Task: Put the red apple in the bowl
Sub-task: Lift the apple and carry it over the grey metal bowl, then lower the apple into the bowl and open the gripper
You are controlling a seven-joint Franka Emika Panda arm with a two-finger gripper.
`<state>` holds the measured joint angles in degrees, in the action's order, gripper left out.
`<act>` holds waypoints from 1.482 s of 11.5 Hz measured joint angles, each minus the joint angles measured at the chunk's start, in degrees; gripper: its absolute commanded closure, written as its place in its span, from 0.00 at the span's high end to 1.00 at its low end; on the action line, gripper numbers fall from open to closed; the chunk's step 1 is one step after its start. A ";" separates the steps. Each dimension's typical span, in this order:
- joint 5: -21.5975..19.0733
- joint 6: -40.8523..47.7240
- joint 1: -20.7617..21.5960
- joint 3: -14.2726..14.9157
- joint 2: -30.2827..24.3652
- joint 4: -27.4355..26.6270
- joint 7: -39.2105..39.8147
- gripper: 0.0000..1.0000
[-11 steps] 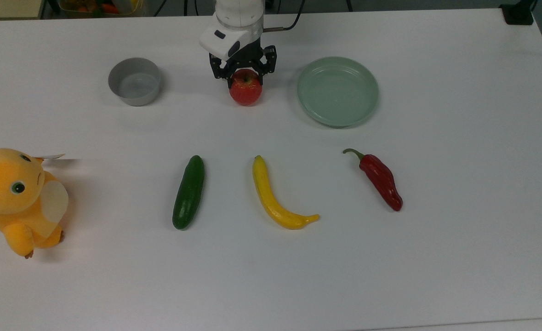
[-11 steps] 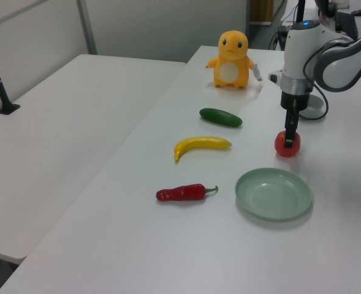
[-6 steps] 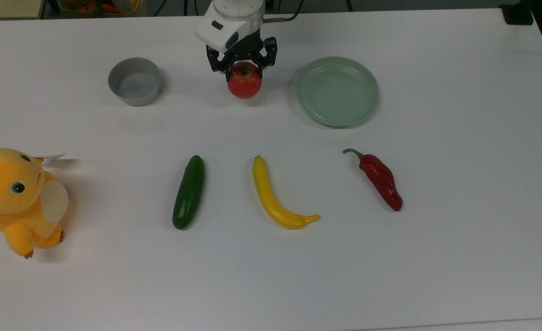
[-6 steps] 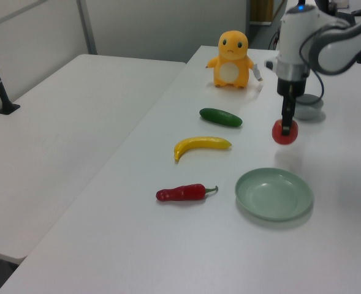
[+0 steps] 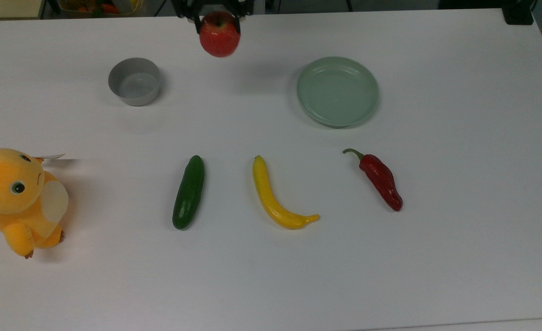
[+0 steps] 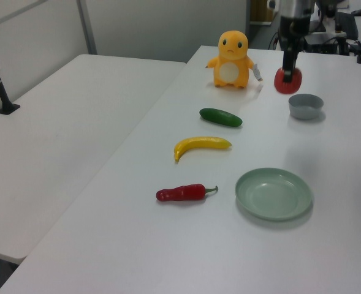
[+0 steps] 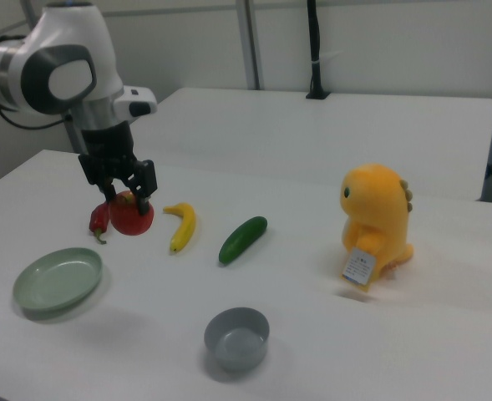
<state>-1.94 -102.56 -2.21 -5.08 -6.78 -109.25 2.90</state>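
We see the most of the robot's white, rounded arm [image 7: 62,58] in the right view: smooth glossy shells, thick and tubular, with a broad dark grey band ringing one joint and a pale grey round cap set in its middle. Below it the wrist ends in a white block with a small dark mark on its side. From that block hangs the black two-finger gripper [image 7: 122,190], built of angular black links and brackets, its jaws slim and dark. In the left view we see a grey-white cylindrical wrist section above the same narrow black gripper [image 6: 288,64].
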 measured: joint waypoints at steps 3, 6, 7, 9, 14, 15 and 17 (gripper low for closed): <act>-0.03 5.44 -0.22 7.15 -2.70 1.97 5.72 0.18; -0.01 5.22 -2.46 12.68 -2.35 1.91 16.49 0.19; -0.01 4.18 -3.78 13.62 -1.92 1.55 19.73 0.20; 0.15 -0.56 -5.79 14.67 -0.76 -0.96 23.52 0.22; 0.78 -13.88 -6.48 14.68 6.78 -7.33 24.01 0.29; 1.55 -14.89 -6.51 14.68 8.41 -7.65 24.01 0.29; 2.59 -16.95 -6.52 14.68 10.68 -8.78 24.01 0.29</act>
<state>0.65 -119.51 -8.73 9.60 3.91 -118.03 26.92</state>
